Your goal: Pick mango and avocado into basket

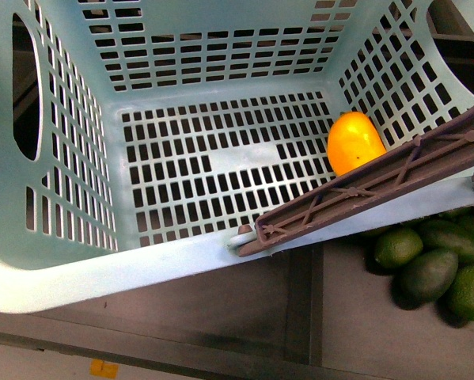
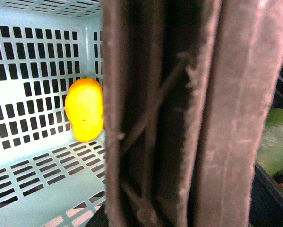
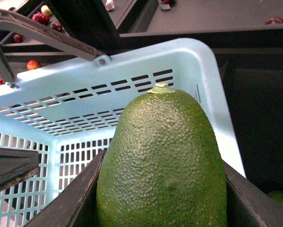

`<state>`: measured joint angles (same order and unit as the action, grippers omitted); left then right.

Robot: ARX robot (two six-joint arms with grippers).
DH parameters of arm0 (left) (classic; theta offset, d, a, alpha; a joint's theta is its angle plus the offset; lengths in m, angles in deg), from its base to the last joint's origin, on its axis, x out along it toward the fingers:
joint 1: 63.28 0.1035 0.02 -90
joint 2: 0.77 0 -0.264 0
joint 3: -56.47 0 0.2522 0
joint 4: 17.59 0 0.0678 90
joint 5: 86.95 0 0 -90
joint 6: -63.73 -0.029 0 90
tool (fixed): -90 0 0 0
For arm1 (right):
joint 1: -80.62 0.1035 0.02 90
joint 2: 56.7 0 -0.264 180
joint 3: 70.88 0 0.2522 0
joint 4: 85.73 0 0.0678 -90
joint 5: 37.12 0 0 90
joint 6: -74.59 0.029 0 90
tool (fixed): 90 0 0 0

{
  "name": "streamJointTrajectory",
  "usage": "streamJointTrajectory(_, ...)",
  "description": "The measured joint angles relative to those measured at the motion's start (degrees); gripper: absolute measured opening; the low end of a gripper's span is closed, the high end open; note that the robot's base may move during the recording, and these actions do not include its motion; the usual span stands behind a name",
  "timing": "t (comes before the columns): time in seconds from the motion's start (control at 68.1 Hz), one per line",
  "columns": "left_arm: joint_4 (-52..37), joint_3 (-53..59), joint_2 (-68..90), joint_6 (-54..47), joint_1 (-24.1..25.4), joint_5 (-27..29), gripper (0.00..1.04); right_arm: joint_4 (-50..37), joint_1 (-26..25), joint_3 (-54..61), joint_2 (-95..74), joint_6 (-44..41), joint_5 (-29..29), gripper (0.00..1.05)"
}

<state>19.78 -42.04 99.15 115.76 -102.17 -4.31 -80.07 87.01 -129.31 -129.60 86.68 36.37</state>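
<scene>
Basket (image 1: pixel 78 261): fills the left and centre of the front view; pale teal plastic with slotted walls and floor, looks stiff and light.
Mango (image 1: pixel 354 141): lies inside the basket on its slotted floor, centre right of the front view, against the right-hand wall; in the left wrist view it sits left of centre. Its part of the task looks done.
Handle (image 1: pixel 379 186): brown swing handle crossing the right part of the front view over the basket rim, with the mango's lower edge hidden behind it; in the left wrist view it blocks the middle and right of the frame.
Left gripper: at most partly visible in any view, so I cannot tell how its jaws stand.
Avocado (image 3: pixel 162 165): fills the lower centre of the right wrist view, stem end up, seated between the two dark jaws of the right gripper (image 3: pixel 162 198), which are clamped on its sides; the basket rim and interior show behind and beneath it.
Handling: pebbly dull skin should grip well; the fruit looks firm and fairly heavy, though hard squeezing could bruise it. Holding across the widest part looks sound.
Next step, as a judgement: let go over the bare floor, clear of the handle.
Spare avocados (image 1: pixel 430 273): a loose cluster at the lower right of the front view, outside the basket.
</scene>
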Motion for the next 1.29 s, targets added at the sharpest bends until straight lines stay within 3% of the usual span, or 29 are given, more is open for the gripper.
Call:
streamJointTrajectory(0.367, 0.0, 0.0, 0.0, 0.0, 0.0, 0.04, 0.14, -2.1, 5.51, -0.04, -3.63, 1.68, 3.91, 0.54)
streamJointTrajectory(0.529, 0.0, 0.0, 0.0, 0.0, 0.0, 0.09, 0.14, -2.08, 5.75, -0.04, -3.65, 1.66, 3.93, 0.75)
streamJointTrajectory(0.676, 0.0, 0.0, 0.02, -0.17, 0.0, 0.02, 0.14, -1.86, 3.93, -0.02, -3.1, 1.68, 3.78, 0.97)
streamJointTrajectory(0.896, 0.0, 0.0, 0.04, -0.04, 0.02, 0.24, 0.14, -1.16, -4.5, 0.42, 3.1, 3.37, 4.15, 0.96)
streamJointTrajectory(1.029, 0.0, 0.0, 0.04, 0.02, 0.0, 0.15, 0.14, -18.21, -6.49, 8.02, 7.8, -4.76, 15.93, 0.78)
streamJointTrajectory(1.131, 0.0, 0.0, 0.04, 0.02, 0.0, 0.22, 0.14, -24.59, -6.51, 14.86, 11.56, -8.96, 16.48, 0.61)
streamJointTrajectory(1.293, 0.0, 0.0, 0.04, 0.22, 0.02, -0.02, 0.14, -27.02, -6.51, 22.93, 15.34, -10.8, 16.5, 0.35)
